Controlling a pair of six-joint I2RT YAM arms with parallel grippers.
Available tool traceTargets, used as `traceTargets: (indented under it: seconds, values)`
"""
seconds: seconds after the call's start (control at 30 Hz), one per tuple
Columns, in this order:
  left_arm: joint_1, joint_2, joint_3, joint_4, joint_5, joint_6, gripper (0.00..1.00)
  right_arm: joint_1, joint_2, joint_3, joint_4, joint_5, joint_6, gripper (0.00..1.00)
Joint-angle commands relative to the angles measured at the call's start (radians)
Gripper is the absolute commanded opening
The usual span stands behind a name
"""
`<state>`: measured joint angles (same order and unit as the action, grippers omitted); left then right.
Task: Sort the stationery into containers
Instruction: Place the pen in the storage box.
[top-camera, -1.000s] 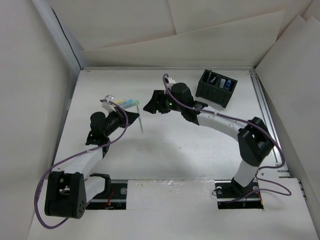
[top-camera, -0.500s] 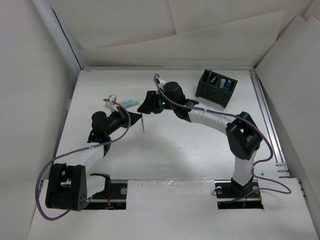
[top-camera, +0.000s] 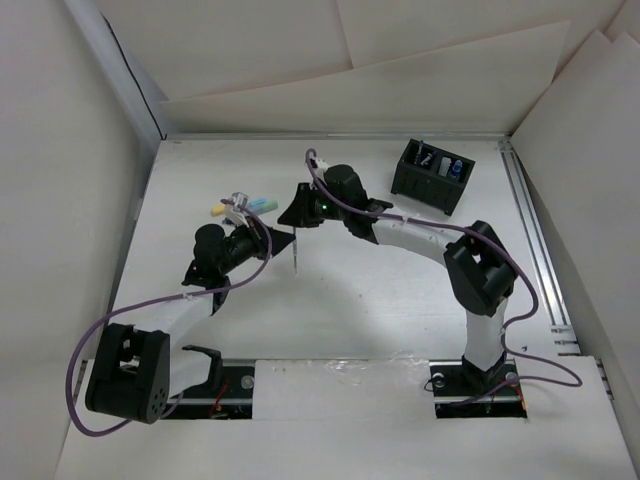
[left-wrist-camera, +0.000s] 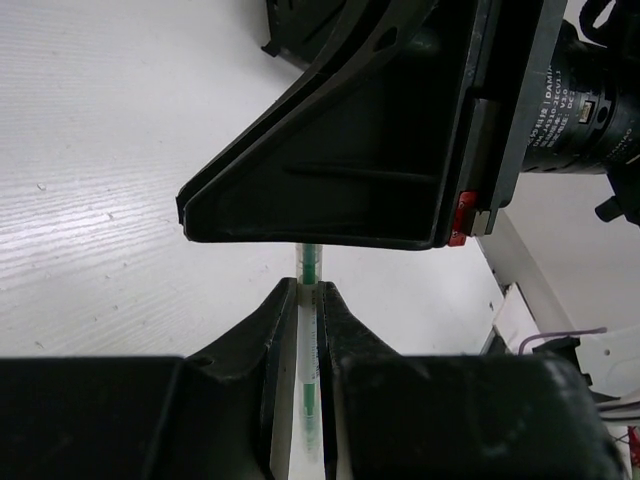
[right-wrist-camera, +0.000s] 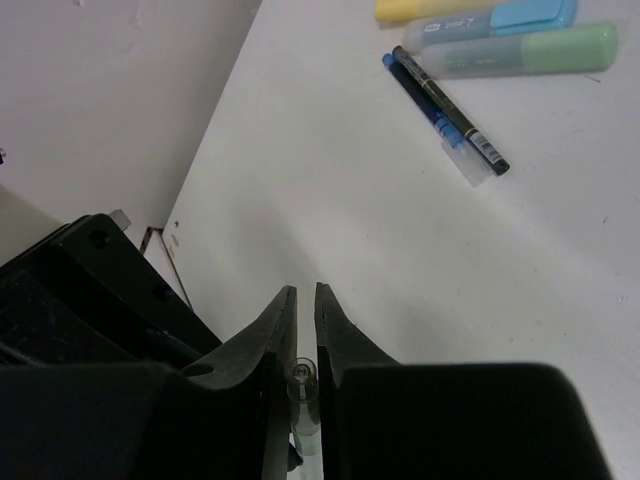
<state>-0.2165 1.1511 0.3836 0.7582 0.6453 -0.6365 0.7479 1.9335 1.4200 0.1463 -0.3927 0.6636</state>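
Clear plastic with a green core: that is the clear pen (left-wrist-camera: 311, 400) your left hand (left-wrist-camera: 305, 290) pinches, its two fingers pressed flat against the barrel on either side; the barrel runs out past the fingertips and straight up to the right hand (right-wrist-camera: 305, 292), which hangs just beyond and above them; you can see from the right wrist that this hand's fingers stand pressed together on the pen's round end, so both hands grip the one pen, lifted off the worktop (top-camera: 380, 300).

Ahead of the right hand's fingertips, well apart from them, the loose stationery lies flat: a yellow highlighter (right-wrist-camera: 420, 10), a light-blue highlighter (right-wrist-camera: 500, 18) and a pale green highlighter (right-wrist-camera: 530, 52) lie side by side; just on the near side of these, a blue pen (right-wrist-camera: 420, 105) and a black pen (right-wrist-camera: 450, 108) lie touching along their length.

From above, the organiser box (top-camera: 425, 185) stands well apart from both hands, behind the right hand's wrist; a few pieces stand in its compartments, too small to name.
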Motion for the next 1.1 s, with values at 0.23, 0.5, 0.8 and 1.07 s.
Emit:
traceTargets:
  seconds: [0.23,0.5,0.8,1.07]
  values:
    - [0.000,-0.002,0.023,0.056,-0.047,-0.037,0.43,-0.012,-0.080,-0.004,0.064,0.054,-0.010,0.00]
    - [0.000,-0.013,0.032,0.056,-0.107,-0.037,0.63,-0.174,-0.165,0.005,-0.010,0.101,-0.070,0.00]
    - [0.000,-0.022,0.109,-0.289,-0.495,-0.025,0.52,-0.488,-0.268,0.077,-0.093,0.546,-0.150,0.00]
    - [0.042,0.038,0.146,-0.395,-0.651,-0.034,0.49,-0.596,-0.107,0.263,-0.093,0.837,-0.271,0.00]
